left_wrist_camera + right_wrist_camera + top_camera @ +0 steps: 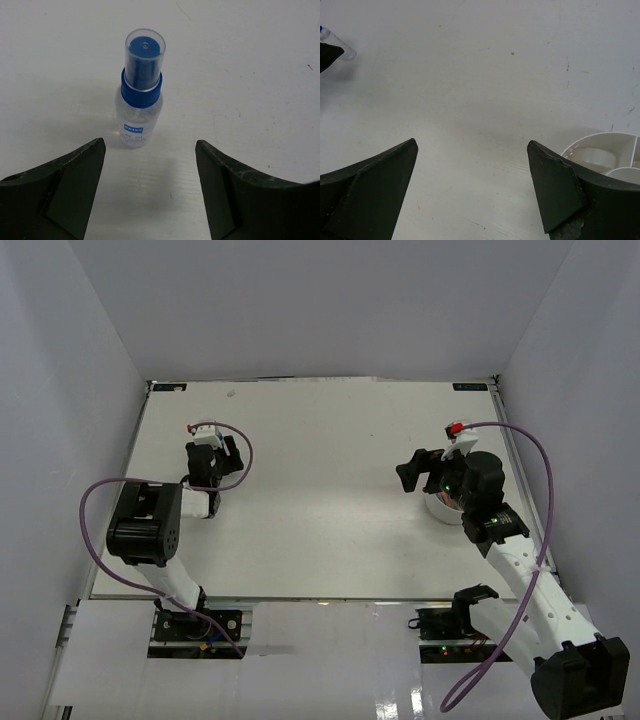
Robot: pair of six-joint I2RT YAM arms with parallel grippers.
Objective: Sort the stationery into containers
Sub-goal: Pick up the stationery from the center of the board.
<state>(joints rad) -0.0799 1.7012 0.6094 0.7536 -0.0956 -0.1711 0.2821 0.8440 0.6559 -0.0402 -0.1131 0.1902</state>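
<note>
A small clear bottle [141, 95] with a blue collar and a clear cap stands upright on the white table. My left gripper [150, 144] is open just short of it, so the bottle is beyond the fingertips and a little left of centre, with nothing between them. From above, the left gripper [226, 454] is at the table's left and hides the bottle. My right gripper [472, 145] is open over bare table with nothing in it. The round white tub [600, 142] with inner dividers sits just right of its right finger, under the right wrist in the top view [437, 510].
In the right wrist view the bottle [340, 47] shows far off at the top left, beside a dark corner of the left gripper. White walls close in the table on the left, back and right. Purple cables loop off both arms.
</note>
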